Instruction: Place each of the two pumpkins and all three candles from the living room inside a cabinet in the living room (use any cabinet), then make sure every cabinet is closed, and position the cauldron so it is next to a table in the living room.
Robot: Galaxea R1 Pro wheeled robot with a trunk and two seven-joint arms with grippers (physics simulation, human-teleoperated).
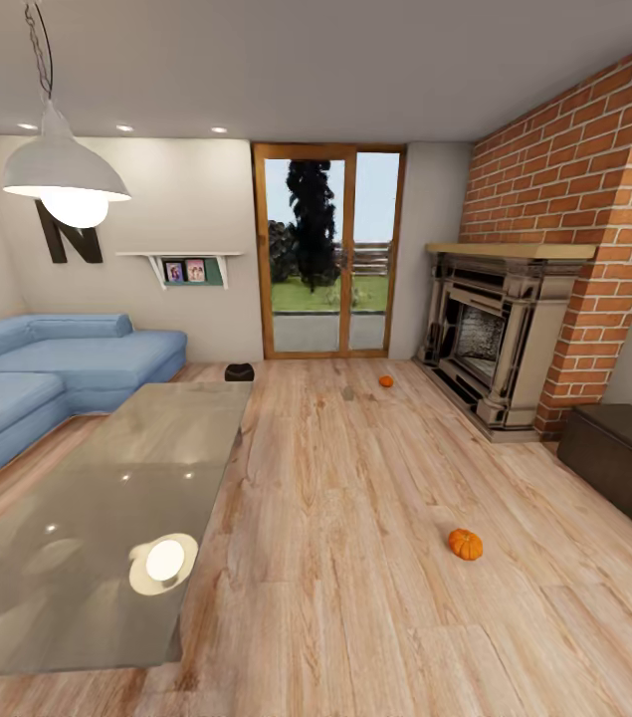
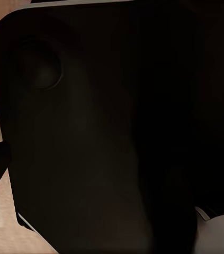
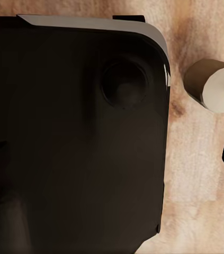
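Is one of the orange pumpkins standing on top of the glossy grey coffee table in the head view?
No, both pumpkins lie on the wood-plank floor, apart from the coffee table.

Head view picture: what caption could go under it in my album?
Living room with two pumpkins on the wood floor, a glossy table, blue sofa and brick fireplace.

1. Head view looks level and forward down the living room, table (image 1: 106,518) lower left, fireplace (image 1: 495,339) right.
2. Both wrist views face downward, pressed close against a dark body panel (image 3: 74,143).
3. All three share the plank floor (image 1: 375,558).
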